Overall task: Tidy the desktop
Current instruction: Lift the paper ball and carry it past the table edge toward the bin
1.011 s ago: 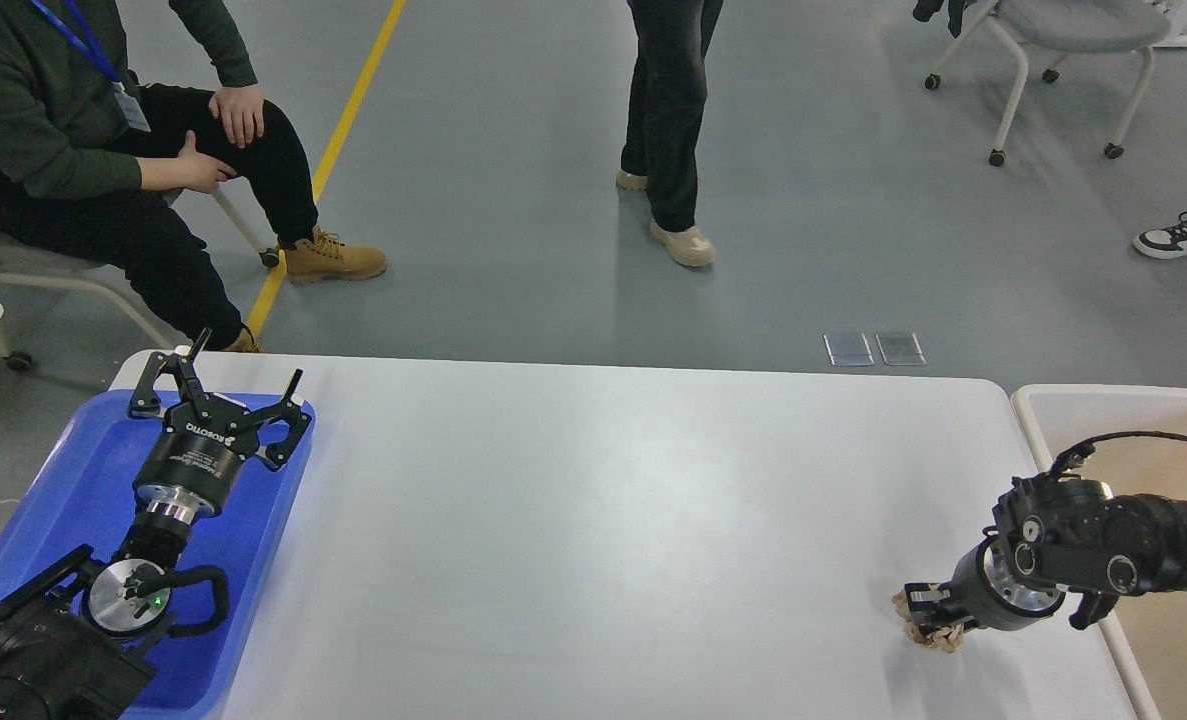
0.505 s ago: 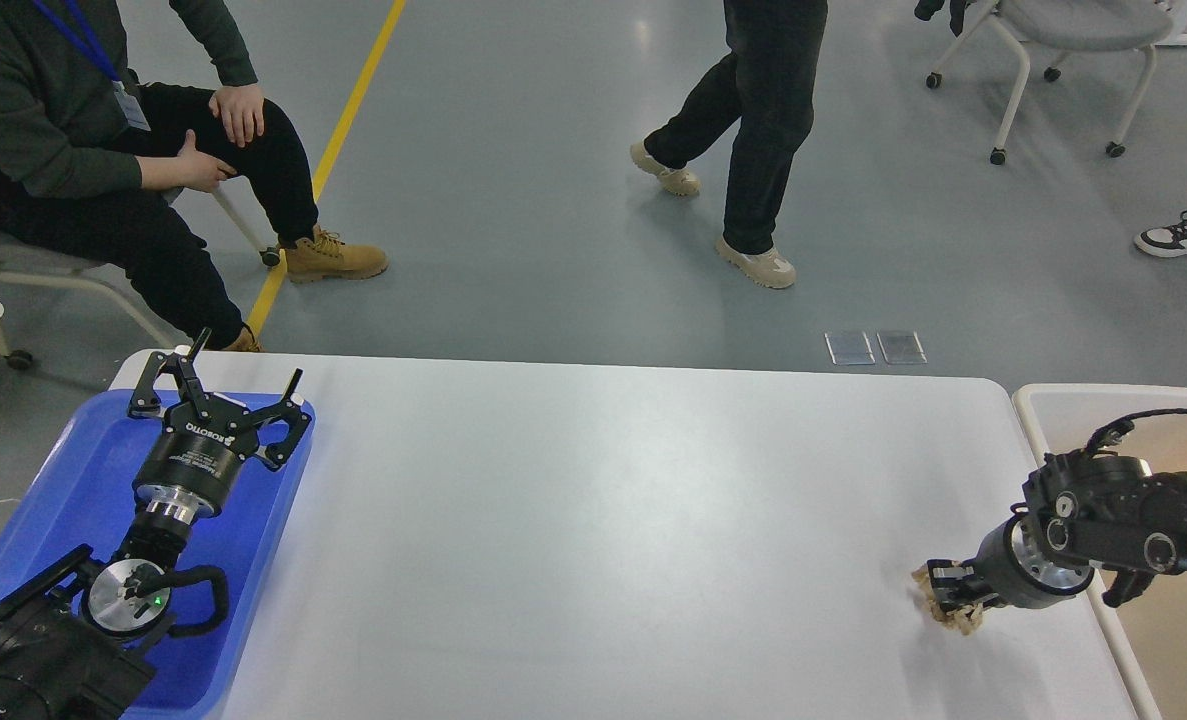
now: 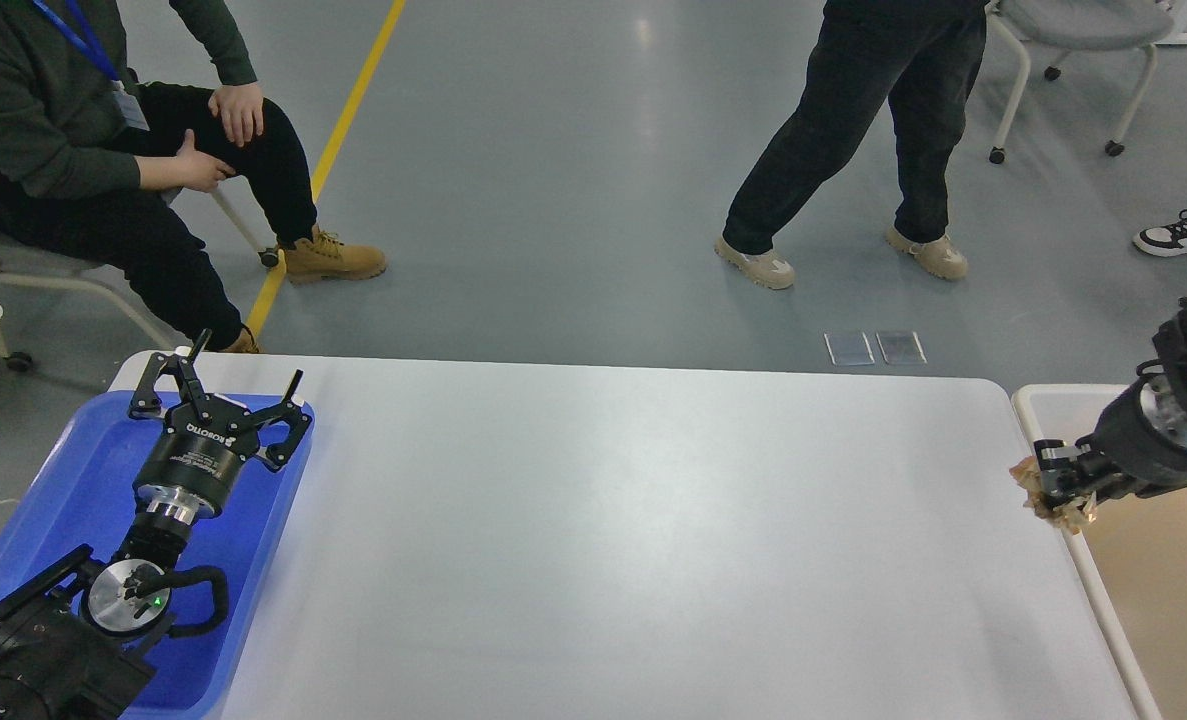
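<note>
Lifted right end effector (image 3: 1053, 487) now at bin (image 3: 1153, 560) rim, pinching crumpled tan wad (image 3: 1058, 505), left end effector (image 3: 218, 395) spread

Bright even overhead light, sharp focus, soft floor glare.

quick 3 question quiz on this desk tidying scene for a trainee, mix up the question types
1. True or false: the left gripper is shut on a piece of trash.
2. Multiple choice: the crumpled brown paper held by the right gripper is seen over
A. the middle of the desktop
B. the blue tray
C. the border between the desktop's right edge and the pale bin
3. Fill in: the left arm reaches out over the ____ tray.

Key
1. False. Its fingers are spread and hold nothing.
2. C.
3. Blue.
</note>
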`<state>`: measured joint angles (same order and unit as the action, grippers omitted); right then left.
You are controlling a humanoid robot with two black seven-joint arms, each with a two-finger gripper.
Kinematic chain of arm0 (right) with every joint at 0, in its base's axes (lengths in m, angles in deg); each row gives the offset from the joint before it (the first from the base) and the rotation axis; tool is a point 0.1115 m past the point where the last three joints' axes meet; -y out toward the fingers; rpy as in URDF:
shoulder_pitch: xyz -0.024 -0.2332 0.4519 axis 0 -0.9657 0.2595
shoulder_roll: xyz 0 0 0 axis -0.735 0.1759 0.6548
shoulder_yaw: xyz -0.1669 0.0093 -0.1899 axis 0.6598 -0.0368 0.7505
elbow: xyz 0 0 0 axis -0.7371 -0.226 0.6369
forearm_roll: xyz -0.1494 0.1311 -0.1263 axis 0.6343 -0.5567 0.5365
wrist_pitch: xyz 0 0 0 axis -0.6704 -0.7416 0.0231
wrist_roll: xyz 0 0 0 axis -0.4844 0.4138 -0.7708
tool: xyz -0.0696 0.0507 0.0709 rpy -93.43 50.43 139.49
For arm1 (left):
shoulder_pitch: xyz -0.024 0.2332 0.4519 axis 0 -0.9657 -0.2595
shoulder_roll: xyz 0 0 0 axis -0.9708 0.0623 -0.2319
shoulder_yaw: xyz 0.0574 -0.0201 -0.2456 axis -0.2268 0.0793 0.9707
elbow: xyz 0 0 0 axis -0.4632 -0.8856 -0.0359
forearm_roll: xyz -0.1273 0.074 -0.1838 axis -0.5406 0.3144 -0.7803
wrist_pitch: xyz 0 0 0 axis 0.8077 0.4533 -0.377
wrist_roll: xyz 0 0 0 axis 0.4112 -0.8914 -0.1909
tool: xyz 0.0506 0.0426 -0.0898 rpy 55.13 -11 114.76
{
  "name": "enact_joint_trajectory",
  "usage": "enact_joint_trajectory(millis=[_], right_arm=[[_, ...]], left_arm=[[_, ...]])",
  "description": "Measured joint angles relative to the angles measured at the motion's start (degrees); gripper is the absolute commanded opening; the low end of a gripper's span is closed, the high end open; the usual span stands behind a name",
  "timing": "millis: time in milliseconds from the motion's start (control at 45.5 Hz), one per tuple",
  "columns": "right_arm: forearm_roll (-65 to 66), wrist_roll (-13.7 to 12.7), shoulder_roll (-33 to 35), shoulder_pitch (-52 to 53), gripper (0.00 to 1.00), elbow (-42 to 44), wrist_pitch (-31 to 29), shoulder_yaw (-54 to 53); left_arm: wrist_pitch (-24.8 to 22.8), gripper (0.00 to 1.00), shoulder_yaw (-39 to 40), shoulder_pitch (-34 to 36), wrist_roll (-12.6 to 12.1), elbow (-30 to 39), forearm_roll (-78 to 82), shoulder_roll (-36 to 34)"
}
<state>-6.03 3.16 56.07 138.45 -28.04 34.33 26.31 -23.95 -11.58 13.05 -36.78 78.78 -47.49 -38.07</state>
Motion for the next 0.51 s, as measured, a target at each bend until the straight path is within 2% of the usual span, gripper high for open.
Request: enact_joint_trajectory(millis=[264, 505], right_arm=[[0.34, -0.01, 2.55, 16.35, 0.00, -2.67, -5.28, 7.44], [0.47, -0.09, 3.94, 24.35, 0.00, -3.52, -6.65, 11.82]], left_arm=[[0.00, 0.99, 0.00, -0.03, 0.00, 0.00, 0.02, -0.01], [0.00, 0.99, 0.07, -0.06, -0.02, 0.00, 0.02, -0.01]])
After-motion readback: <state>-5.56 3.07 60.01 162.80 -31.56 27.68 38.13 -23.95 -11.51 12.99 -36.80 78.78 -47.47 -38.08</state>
